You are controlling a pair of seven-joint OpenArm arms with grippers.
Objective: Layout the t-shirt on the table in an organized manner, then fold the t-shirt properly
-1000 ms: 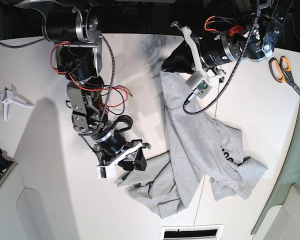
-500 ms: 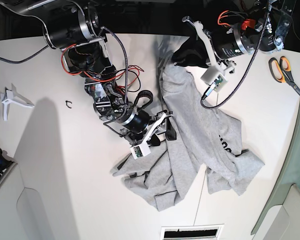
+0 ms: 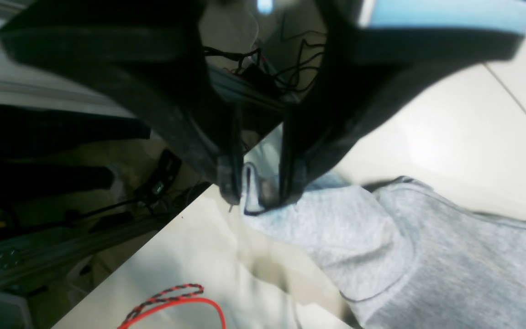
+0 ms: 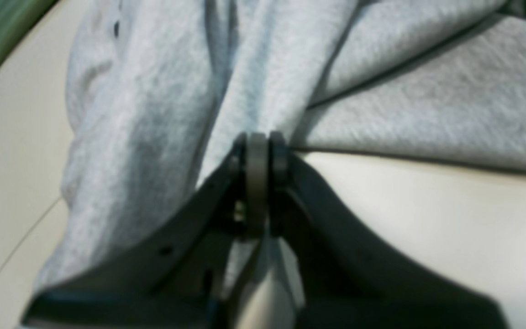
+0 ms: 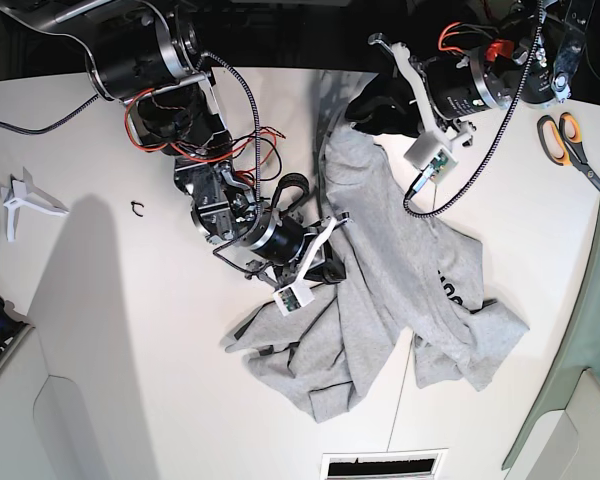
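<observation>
The t-shirt (image 5: pixel 400 270) lies crumpled from the bench's (image 5: pixel 110 330) far edge toward its near right corner. It is judged light, limp and non-slippery, best taken at hems or seams. The right claw (image 4: pixel 257 153) is closed tight on a fabric fold. The left claw (image 3: pixel 260 189) stands partly open around a hem at the far edge.

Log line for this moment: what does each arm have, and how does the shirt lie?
left gripper: fingers astride t-shirt edge | right gripper: shut on t-shirt fold | t-shirt: bunched, unfolded | table
</observation>
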